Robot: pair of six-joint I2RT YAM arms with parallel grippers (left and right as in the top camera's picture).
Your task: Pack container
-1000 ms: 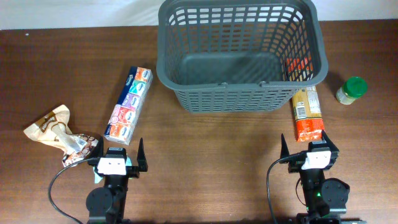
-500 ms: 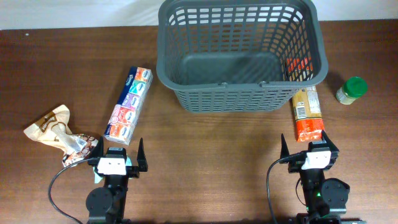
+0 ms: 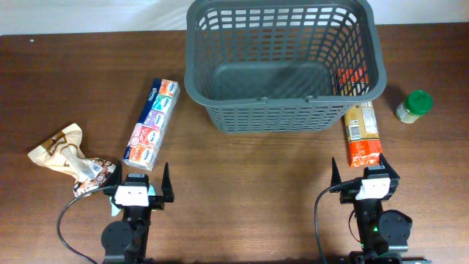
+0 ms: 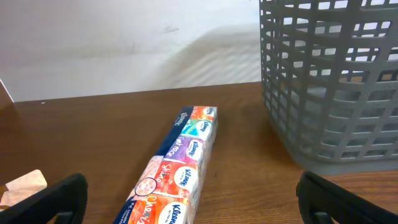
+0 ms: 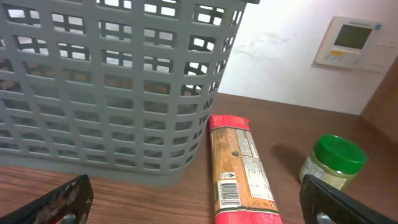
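The container (image 3: 196, 66) is a large dark grey lattice basket at the back centre of the table; its floor looks bare. It also shows in the left wrist view (image 4: 329, 87) and the right wrist view (image 5: 112, 87). A long Kleenex tissue pack (image 3: 152, 123) lies left of it and shows in the left wrist view (image 4: 180, 162). An orange and red pasta packet (image 3: 363, 132) lies right of it and shows in the right wrist view (image 5: 239, 168). My left gripper (image 3: 137, 182) and right gripper (image 3: 364, 174) are open and empty at the table's front.
A crumpled brown snack bag (image 3: 69, 158) lies at the far left. A green-lidded jar (image 3: 414, 106) stands at the far right, also in the right wrist view (image 5: 329, 162). A wall thermostat (image 5: 351, 40) is behind.
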